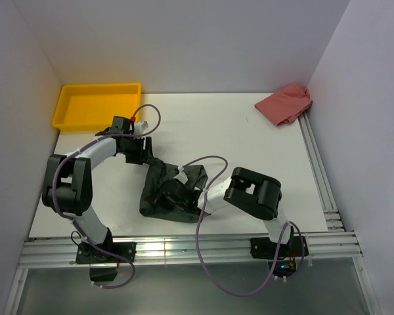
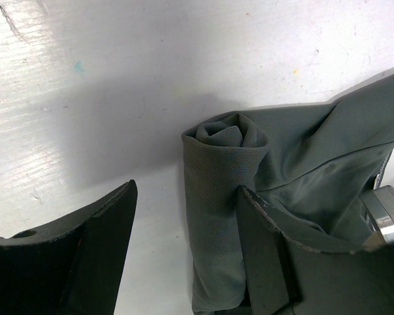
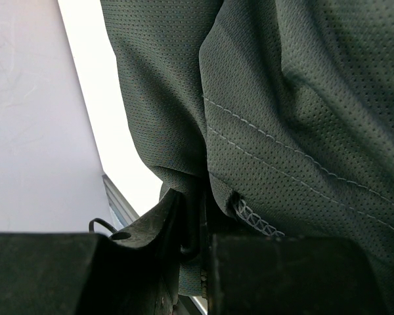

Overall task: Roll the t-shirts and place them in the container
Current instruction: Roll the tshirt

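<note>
a white table (image 1: 249, 164) walled in by pale panels, seen from above: one yellow tray (image 1: 95, 105) in the far left corner, one red cloth (image 1: 285, 104) bunched in the far right corner (whether that is a second shirt i cannot tell), and one charcoal t-shirt (image 1: 151, 190) heaped between the two arms. its rolled part runs with its long axis from the far side toward the near edge. the left gripper (image 1: 138, 149) sits just beyond the far end of it, and is the nearer one to that end; the right gripper (image 1: 176, 197) is buried in the near, looser part of the cloth.

left wrist view: the fingers (image 2: 98, 262) stand well apart and clamp nothing. the spiral end of the roll lies between them, off toward the right finger, which touches the fabric, while bare table shows beside the other. the roll's length points back toward the wrist.

right wrist view: the jaws are nearly closed, pinching a fold of the grey knit beside a stitched hem, with cloth filling most of the frame.
</note>
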Controlling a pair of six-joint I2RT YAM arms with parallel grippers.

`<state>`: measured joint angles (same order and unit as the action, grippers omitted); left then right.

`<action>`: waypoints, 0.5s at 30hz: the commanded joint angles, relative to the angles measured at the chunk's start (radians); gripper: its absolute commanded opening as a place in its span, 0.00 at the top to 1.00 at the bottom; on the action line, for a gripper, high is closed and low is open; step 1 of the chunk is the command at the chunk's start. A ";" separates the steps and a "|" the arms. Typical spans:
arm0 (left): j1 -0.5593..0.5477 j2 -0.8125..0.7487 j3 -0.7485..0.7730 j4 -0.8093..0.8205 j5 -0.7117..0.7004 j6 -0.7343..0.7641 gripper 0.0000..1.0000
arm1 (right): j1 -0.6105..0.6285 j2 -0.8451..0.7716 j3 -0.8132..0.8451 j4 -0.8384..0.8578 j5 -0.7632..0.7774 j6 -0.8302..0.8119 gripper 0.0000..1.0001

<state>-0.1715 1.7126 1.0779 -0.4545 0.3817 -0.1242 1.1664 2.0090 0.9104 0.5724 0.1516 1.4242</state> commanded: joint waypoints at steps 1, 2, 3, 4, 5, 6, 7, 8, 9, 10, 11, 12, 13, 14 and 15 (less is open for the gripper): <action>0.003 -0.002 0.022 -0.001 0.028 0.012 0.33 | -0.004 0.034 0.010 -0.085 -0.007 -0.005 1.00; 0.003 -0.001 0.022 -0.001 0.029 0.012 0.33 | -0.002 0.034 0.010 -0.086 -0.007 -0.005 1.00; 0.003 -0.001 0.024 -0.001 0.029 0.012 0.33 | -0.004 0.034 0.010 -0.088 -0.007 -0.005 1.00; 0.003 -0.002 0.022 -0.001 0.031 0.011 0.33 | -0.004 0.036 0.010 -0.086 -0.007 -0.005 1.00; 0.003 -0.001 0.024 -0.001 0.029 0.012 0.33 | -0.004 0.036 0.010 -0.086 -0.009 -0.004 1.00; 0.003 -0.001 0.022 -0.003 0.031 0.012 0.33 | -0.004 0.037 0.010 -0.085 -0.010 -0.005 1.00; 0.003 0.001 0.024 -0.003 0.031 0.012 0.33 | -0.004 0.037 0.010 -0.086 -0.011 -0.007 1.00; 0.003 -0.001 0.022 -0.003 0.029 0.011 0.33 | -0.004 0.037 0.013 -0.089 -0.011 -0.005 1.00; 0.003 -0.001 0.022 -0.004 0.031 0.012 0.33 | -0.004 0.037 0.013 -0.091 -0.011 -0.007 1.00; 0.003 -0.001 0.024 -0.003 0.031 0.012 0.33 | -0.002 0.037 0.013 -0.092 -0.011 -0.008 1.00; 0.003 -0.001 0.022 -0.003 0.029 0.012 0.33 | -0.004 0.037 0.015 -0.094 -0.011 -0.010 1.00; 0.003 -0.001 0.022 -0.003 0.031 0.012 0.33 | -0.002 0.037 0.015 -0.095 -0.009 -0.008 1.00; 0.003 -0.001 0.022 -0.003 0.029 0.012 0.33 | -0.004 0.037 0.013 -0.097 -0.009 -0.008 1.00; 0.003 -0.002 0.022 -0.004 0.029 0.014 0.33 | -0.002 0.036 0.015 -0.097 -0.009 -0.010 1.00; 0.003 -0.002 0.024 -0.003 0.031 0.012 0.33 | -0.002 0.037 0.016 -0.097 -0.009 -0.010 1.00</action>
<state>-0.1715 1.7130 1.0779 -0.4568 0.3882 -0.1242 1.1660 2.0113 0.9165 0.5652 0.1482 1.4239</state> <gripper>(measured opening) 0.669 0.151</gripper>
